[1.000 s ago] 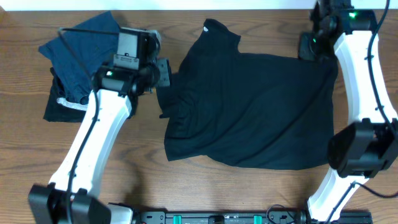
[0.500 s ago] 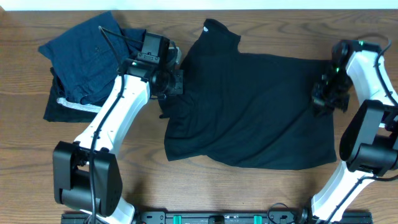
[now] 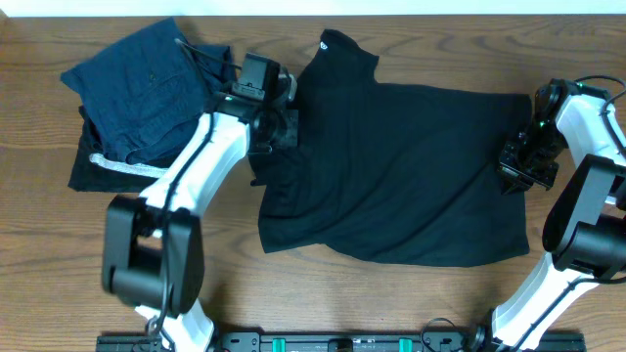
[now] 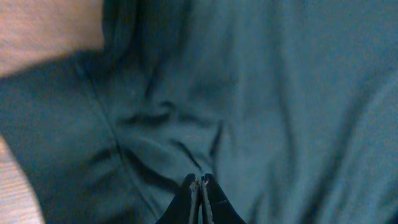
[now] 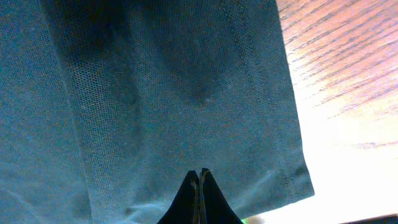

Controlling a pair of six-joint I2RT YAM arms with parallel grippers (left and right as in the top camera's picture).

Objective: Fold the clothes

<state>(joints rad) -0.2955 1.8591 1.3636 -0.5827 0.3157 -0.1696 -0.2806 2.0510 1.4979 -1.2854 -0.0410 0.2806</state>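
1. Both pairs of fingers are clenched, tips pressed together. The left fingers (image 4: 200, 182) sit over creased cloth, and the creases run in toward the tips. I cannot tell whether any fabric is actually caught. The right fingers (image 5: 199, 174) are clamped the same way over the hem strip. The hem edge is just beside them, with bare surface (image 5: 348, 74) beyond it.
2. The black top (image 3: 411, 176) lies spread on the surface, reaching from under the left fingers across to under the right fingers. Its collar is near the left fingers.
3. My main worry is that either pair has closed on nothing. A lift would then come up empty on that side and leave the top where it lies.
4. If only a thin pinch is caught, the soft fabric could slide out under its own weight partway through the carry, dropping a half-made fold in a heap.
5. If one pair holds and the other does not, I expect the top to pull askew and bunch towards the holding fingers.
6. The navy garments (image 3: 137, 98) lie near the left fingers, on the side away from the top. A wide swing of that arm could brush the pile and undo it.
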